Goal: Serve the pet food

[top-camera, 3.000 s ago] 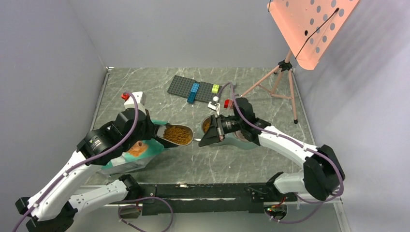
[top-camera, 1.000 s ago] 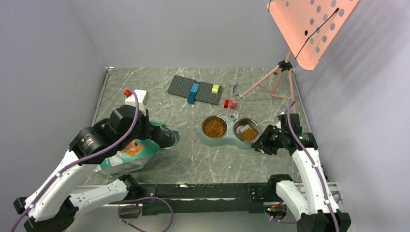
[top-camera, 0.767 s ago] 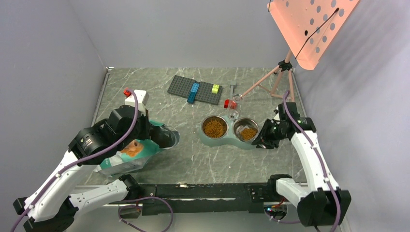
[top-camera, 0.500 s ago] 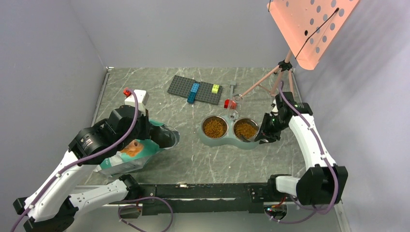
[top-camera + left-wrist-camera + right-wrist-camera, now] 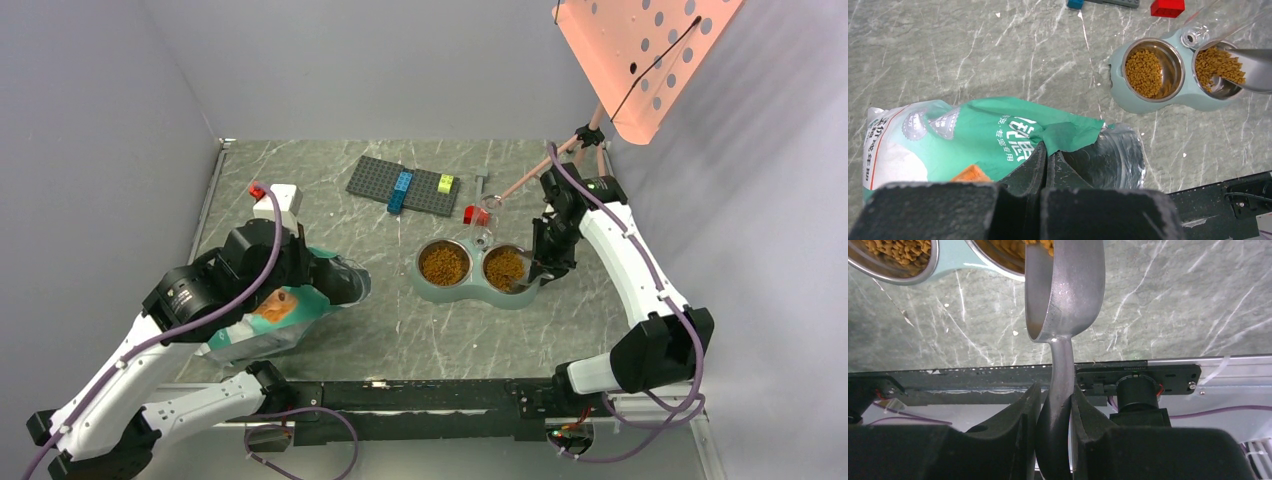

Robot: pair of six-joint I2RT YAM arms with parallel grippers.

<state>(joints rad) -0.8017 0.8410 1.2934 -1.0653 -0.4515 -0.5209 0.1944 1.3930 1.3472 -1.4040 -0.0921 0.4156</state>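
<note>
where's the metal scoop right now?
The metal scoop is clamped by its handle in the right gripper, its mouth over the right-hand bowl of the twin dish, right of centre in the top view.

My left claw (image 5: 1046, 160) is pinching the torn mouth of the teal pouch (image 5: 988, 135), holding it up above the worktop (image 5: 948, 55). Beyond it, pet food (image 5: 1144, 72) is filling both bowls of the dish (image 5: 1188, 102), and a metal scoop (image 5: 1258, 67) is hanging over the right one.

The right tool (image 5: 1054, 396) has swung the scoop (image 5: 1063, 295) over the right bowl (image 5: 993, 259), apparently pouring pet food (image 5: 1215, 62).
</note>
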